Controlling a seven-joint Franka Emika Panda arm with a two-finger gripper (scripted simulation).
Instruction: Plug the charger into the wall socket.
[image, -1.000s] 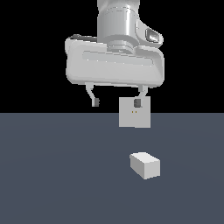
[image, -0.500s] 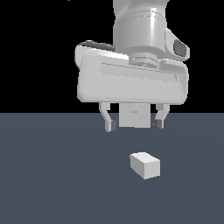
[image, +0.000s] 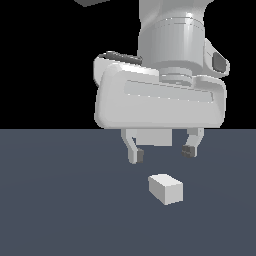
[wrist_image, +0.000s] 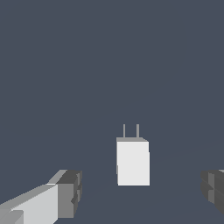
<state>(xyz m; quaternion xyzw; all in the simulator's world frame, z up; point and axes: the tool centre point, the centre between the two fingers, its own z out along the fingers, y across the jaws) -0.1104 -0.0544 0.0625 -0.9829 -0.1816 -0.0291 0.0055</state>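
The charger (image: 165, 189), a small white-grey block, lies on the dark floor. In the wrist view the charger (wrist_image: 133, 162) shows two thin prongs sticking out of one end. My gripper (image: 163, 152) hangs open just above and slightly behind it, nothing between its fingers. The wrist view shows the gripper (wrist_image: 142, 191) with one dark pad on each side of the block, both apart from it. Only a light strip of the wall socket (image: 155, 137) shows between the fingers; the hand hides the rest, including its holes.
A dark grey floor (image: 60, 200) spreads all around the charger, under a black background. The large white hand body (image: 160, 100) fills the upper middle of the exterior view.
The hand has come closer and lower, from beside the socket to over the charger. It now covers most of the socket plate. The fingers stay open and the charger has not moved.
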